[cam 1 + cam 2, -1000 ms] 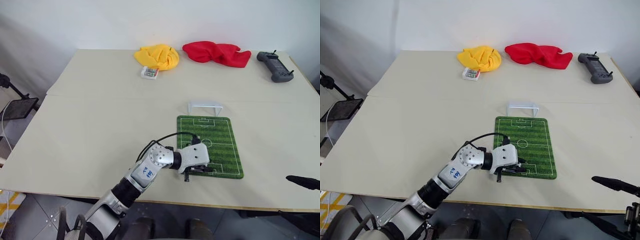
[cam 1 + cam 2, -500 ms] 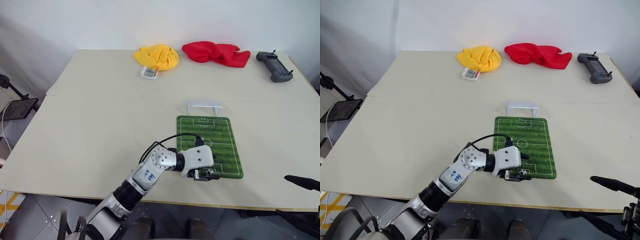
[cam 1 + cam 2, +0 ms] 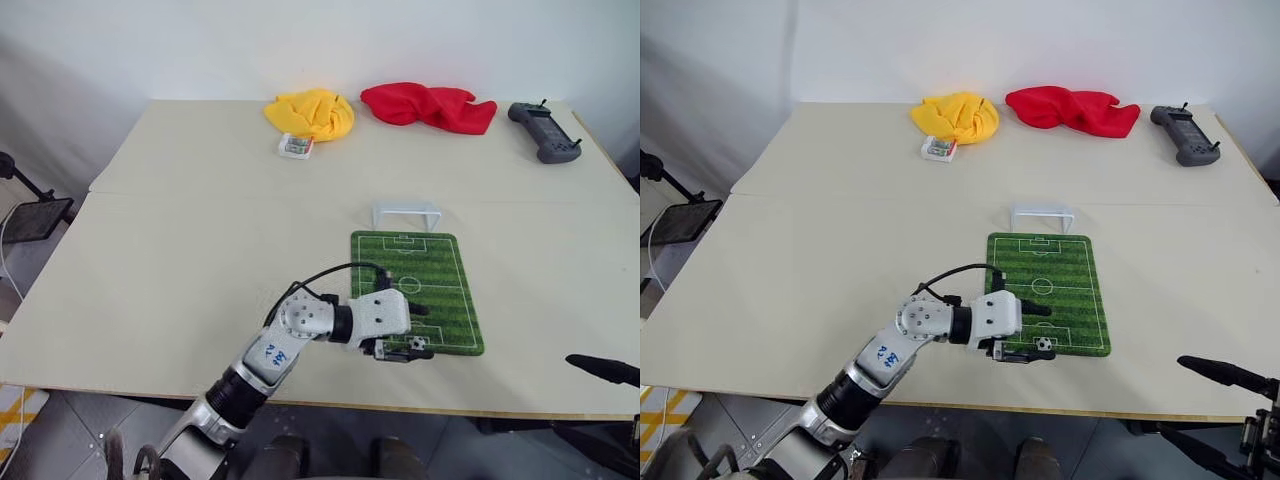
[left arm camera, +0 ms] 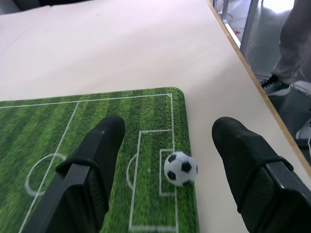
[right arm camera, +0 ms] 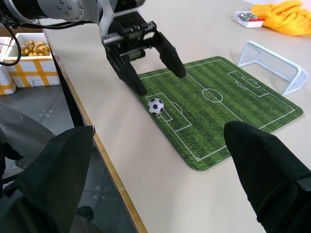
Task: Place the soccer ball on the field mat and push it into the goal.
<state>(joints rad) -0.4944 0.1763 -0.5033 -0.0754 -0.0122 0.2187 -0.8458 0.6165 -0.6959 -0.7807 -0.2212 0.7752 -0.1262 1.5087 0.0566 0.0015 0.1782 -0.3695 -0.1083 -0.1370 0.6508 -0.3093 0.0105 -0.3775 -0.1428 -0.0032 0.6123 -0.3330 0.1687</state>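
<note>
The surface is a wide pale beige top against a plain white wall, with a seam running across it. Off its left edge a dark stand sits over grey floor.

At the far side, going left to right, lie a yellow cloth with a small packet just beside it, a red cloth, and a dark handheld controller.

Nearer, the left pincer reaches in over the near end of the field mat, its fingers spread wide and gripping nothing. The soccer ball rests on the mat between them, in the near penalty box, touching neither finger. The goal stands on the bare surface just beyond the mat's far end, well apart from the ball.

At the right, the right pincer hangs off the near corner of the surface, its fingers far apart and empty; in the head views it is cut off by the picture's edge.

In the left wrist view a person's legs and shoes stand on the floor beyond the surface's edge, cut off at the frame. In the right wrist view a crate holding small brownish items, too small to tell, sits below the surface.
</note>
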